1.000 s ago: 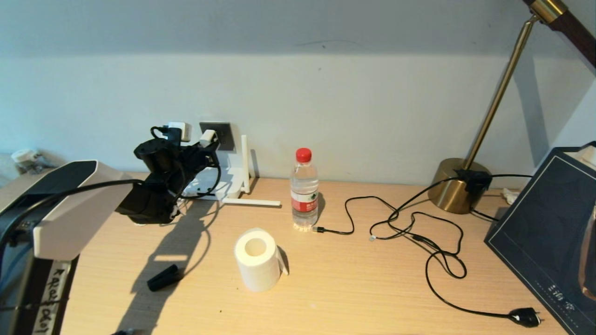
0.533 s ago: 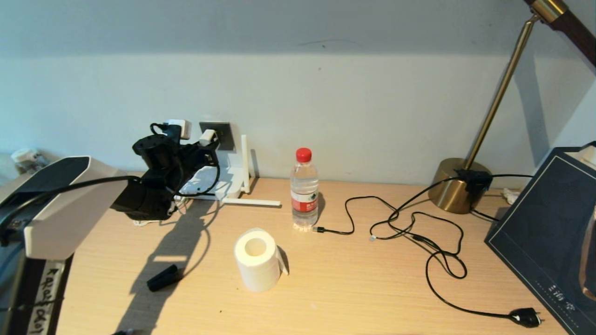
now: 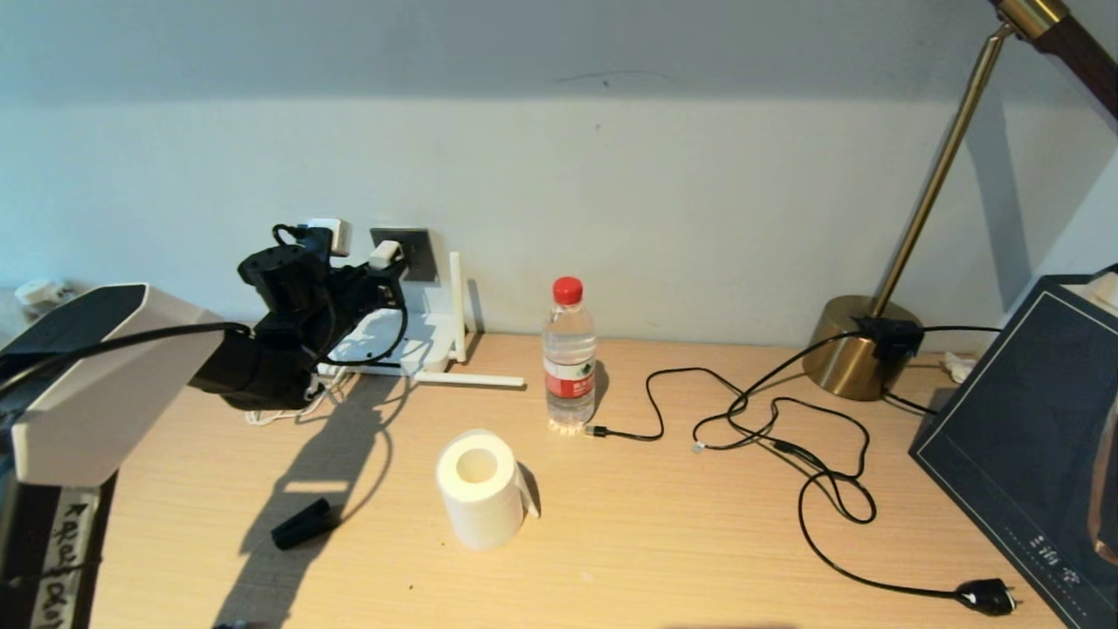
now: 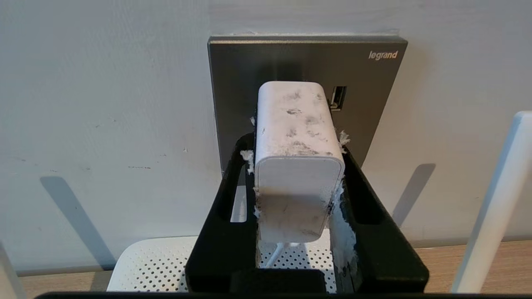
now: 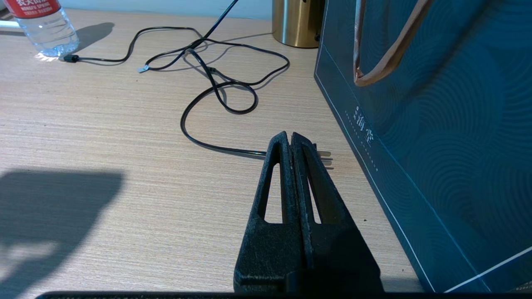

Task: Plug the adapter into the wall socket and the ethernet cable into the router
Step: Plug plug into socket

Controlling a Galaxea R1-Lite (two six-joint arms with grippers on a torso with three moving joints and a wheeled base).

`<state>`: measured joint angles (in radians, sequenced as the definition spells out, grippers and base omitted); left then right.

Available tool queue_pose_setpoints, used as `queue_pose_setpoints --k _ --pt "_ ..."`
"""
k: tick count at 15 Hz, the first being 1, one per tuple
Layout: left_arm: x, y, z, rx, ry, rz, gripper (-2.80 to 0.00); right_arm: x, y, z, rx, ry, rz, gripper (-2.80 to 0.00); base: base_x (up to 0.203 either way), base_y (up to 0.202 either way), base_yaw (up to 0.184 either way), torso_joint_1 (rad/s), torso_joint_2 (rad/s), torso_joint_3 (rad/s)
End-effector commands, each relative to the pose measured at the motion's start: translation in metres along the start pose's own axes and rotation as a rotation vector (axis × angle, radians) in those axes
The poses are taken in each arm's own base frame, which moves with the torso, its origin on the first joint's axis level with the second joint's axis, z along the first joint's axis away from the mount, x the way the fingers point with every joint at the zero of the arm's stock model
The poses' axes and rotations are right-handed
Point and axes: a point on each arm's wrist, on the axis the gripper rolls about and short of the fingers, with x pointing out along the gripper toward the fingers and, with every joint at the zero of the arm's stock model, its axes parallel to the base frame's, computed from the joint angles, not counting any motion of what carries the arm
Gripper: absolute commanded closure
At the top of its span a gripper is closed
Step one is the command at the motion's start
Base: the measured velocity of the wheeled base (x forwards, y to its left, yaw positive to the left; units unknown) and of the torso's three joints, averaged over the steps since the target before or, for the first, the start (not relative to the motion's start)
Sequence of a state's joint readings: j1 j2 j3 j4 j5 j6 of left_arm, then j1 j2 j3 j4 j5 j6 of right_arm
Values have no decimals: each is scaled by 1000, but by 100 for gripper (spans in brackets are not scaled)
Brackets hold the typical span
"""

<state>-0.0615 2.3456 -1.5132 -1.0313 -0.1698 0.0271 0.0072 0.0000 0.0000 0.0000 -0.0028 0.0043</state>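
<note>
Left gripper (image 4: 297, 182) is clamped on the adapter (image 4: 297, 158), 1 black finger on each side of the white cube, held up at the wall socket (image 4: 307, 62) on the far wall, left part of the scene. In the left wrist view the adapter's far end sits against the dark grey plate, beside its USB port; can't tell whether the prongs are fully seated. Adapter's thin white cord hangs down from its near end. White fuzz is stuck on the finger pads (image 4: 345, 224).

In the head view the left gripper (image 3: 371, 279) reaches in over the router (image 3: 410, 336), which lies flat on the desk (image 3: 699, 542) against the wall directly below the socket (image 3: 410, 253). 1 antenna stands upright on its right, 1 lies flat on the desk toward the near right.

Ethernet cable (image 3: 769, 419) is loose on the desk, well to the right of the router, running in loops from beside the water bottle (image 3: 569, 358) toward the brass lamp base (image 3: 860, 349). A thinner black cord ends in a 2-pin plug (image 3: 987, 597) at the near right.

Right gripper (image 5: 293, 143) is parked low over the near right of the desk, fingers pressed together, holding nothing, just beside the dark blue bag (image 5: 436, 124).

Paper roll (image 3: 479, 485) stands near centre.
</note>
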Motion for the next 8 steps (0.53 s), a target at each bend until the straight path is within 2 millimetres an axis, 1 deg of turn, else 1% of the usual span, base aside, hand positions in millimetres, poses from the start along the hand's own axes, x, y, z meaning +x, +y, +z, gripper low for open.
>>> queue_pose_setpoints --k 1,3,5,8 --pt "-4 -1 10 3 -13 -3 0 0 0 0 0 1 0 0 0 0 0 0 0 0" --pt "-4 -1 14 4 -20 -3 0 0 0 0 0 2 0 0 0 0 0 0 0 0" --pt "-4 -1 13 3 -17 -3 0 0 0 0 0 0 0 0 0 0 0 0 0 0" --pt "-3 -3 2 0 4 -4 0 0 0 0 0 3 0 0 0 0 0 0 0 0"
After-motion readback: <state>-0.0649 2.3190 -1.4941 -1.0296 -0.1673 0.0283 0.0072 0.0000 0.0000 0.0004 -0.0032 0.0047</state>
